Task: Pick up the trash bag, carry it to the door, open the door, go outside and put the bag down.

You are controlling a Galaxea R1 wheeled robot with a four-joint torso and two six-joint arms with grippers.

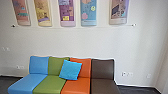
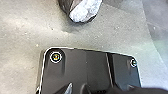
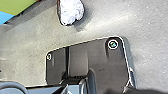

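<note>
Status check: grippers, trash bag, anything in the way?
Grippers: can't tell, open or shut. Likely trash bag: pale, dark-edged bundle, seemingly on floor. Ahead: multicoloured seating along wall, would block driving straight on.

And along the bottom, a blue, green, orange and brown sofa (image 1: 103,68) fronts a white wall (image 1: 75,41).

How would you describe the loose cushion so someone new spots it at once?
Below the row of posters on the wall stands a four-colour sofa. The cushion leans where the green backrest meets the orange backrest. Unlike the blue section at the sofa's end, it is a tilted, bright-blue square.
</note>
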